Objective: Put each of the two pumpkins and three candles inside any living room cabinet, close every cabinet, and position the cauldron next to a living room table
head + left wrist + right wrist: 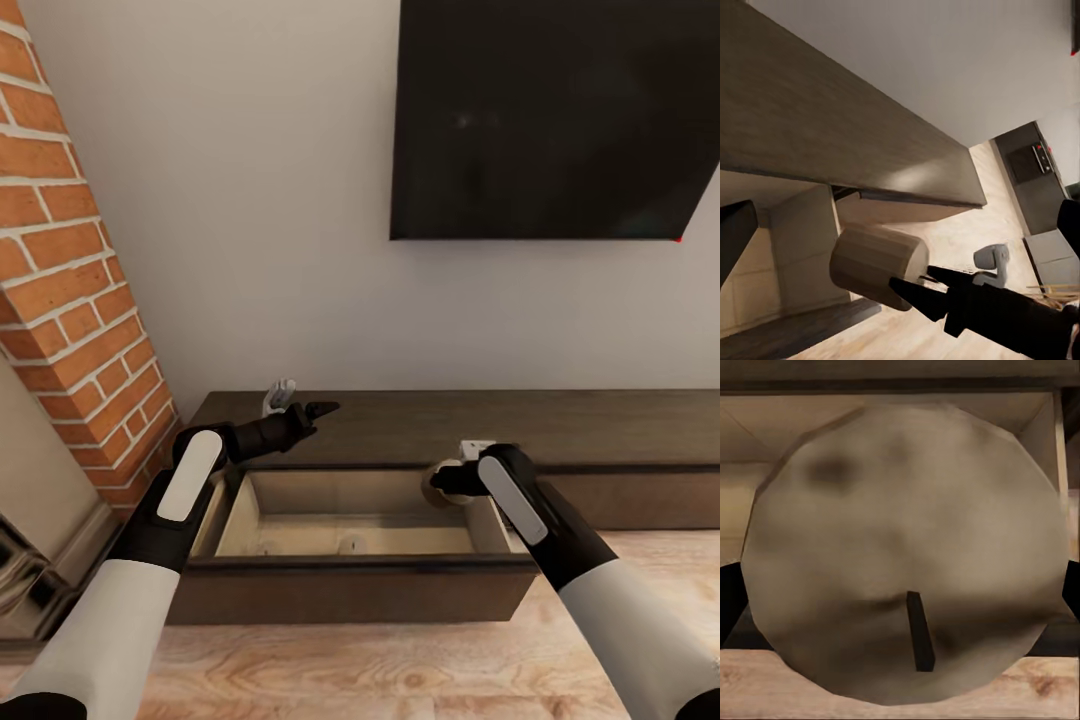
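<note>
Candle [907, 547], wick end toward the right wrist camera, gripped in the closed right gripper [447, 484] above the open drawer [350, 520] of the cabinet [600, 430]. Left gripper [318, 410] over the cabinet top, jaws parted, holding nothing.

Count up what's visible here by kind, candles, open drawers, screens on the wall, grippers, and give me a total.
Candles: 1, the candle held in the right gripper over the open drawer.
Open drawers: 1, in the cabinet.
Wall screens: 1, the black screen.
Grippers: 2, counting the left gripper, which is holding nothing.
Total: 5.
</note>
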Robot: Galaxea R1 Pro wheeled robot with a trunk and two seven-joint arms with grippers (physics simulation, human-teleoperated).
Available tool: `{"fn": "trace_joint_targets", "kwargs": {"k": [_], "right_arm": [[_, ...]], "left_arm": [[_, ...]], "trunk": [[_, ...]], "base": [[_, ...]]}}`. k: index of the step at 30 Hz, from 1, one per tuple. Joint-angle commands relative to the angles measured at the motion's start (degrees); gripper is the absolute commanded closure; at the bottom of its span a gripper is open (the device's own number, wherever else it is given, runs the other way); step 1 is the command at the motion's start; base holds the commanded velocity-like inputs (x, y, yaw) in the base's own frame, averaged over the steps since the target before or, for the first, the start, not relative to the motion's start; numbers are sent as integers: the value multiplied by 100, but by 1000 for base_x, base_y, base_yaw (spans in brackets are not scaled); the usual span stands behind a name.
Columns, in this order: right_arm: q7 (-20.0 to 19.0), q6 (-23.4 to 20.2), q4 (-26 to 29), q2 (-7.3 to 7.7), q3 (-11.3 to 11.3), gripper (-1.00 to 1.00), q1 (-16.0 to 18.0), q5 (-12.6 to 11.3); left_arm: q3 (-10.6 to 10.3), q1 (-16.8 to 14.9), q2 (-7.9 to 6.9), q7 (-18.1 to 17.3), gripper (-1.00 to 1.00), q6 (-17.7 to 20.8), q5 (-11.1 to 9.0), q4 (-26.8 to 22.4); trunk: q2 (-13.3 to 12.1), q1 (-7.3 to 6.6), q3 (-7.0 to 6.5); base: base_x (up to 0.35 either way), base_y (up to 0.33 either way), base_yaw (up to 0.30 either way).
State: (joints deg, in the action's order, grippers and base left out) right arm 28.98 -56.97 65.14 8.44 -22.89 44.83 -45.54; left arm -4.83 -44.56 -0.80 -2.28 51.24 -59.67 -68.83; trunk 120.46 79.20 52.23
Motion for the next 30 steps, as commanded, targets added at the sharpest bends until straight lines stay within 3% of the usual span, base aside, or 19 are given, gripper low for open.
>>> {"fn": "trace_joint_targets", "kwargs": {"k": [1,4,9,10,15,17,19,30], "right_arm": [[-10,6,-41,-3,-56,100,1,17],[-30,59,-455,-13,-186,100,0,17],[-32,79,-709,-32,-197,100,0,18],[-28,80,-905,-140,-198,100,0,25],[-32,87,-1254,-237,-211,100,0,13],[-32,142,-1636,-516,-360,100,0,27],[-32,233,-1768,-612,-387,100,0,34],[-32,291,-1838,-668,-400,100,0,-15]], "left_arm": [[0,0,0,0,-100,0,-1,1],[0,0,1,0,-100,0,-1,-5],[0,0,1,0,-100,0,-1,-7],[0,0,1,0,-100,0,-1,-7],[0,0,-8,-9,-100,2,-7,-7],[0,0,-8,-9,-100,7,-13,-7],[0,0,-8,-9,-100,8,-20,-7],[0,0,1,-9,-100,9,-27,-7]], "trunk": [[0,0,-1],[0,0,-1],[0,0,-1],[0,0,-1],[0,0,-1],[0,0,-1],[0,0,-1],[0,0,-9]], "base": [[62,-24,0],[74,-42,0],[261,-147,0],[300,-159,0],[238,-125,0],[35,-13,0],[111,78,0],[222,171,-66]]}}
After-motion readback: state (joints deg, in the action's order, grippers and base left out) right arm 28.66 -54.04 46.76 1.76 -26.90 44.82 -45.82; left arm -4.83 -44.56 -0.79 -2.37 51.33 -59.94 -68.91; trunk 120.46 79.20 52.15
